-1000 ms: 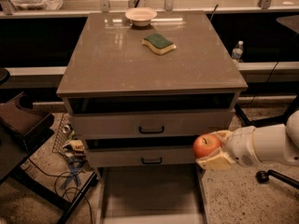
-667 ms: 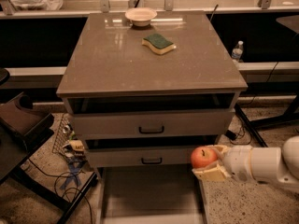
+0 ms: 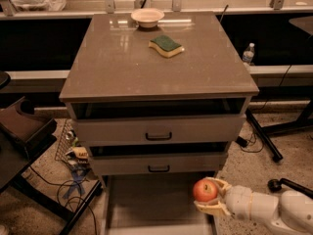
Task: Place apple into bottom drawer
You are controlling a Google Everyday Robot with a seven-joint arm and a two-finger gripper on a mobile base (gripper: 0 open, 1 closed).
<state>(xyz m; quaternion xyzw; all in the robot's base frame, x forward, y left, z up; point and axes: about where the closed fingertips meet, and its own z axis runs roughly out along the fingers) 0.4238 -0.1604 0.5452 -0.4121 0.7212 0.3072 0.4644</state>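
apple (image 3: 205, 190) clasped between fingers (image 3: 211, 210) of gripper (image 3: 205, 195), at right edge of open bottom drawer (image 3: 151, 202)

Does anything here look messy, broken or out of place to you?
Nothing broken or spilled. The bottom drawer is pulled right out, and the claw holds the apple at its right edge. Tangled cables lie left of the cabinet.

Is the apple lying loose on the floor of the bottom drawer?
No, the gripper holds the apple between its fingers at the right edge of the open bottom drawer.
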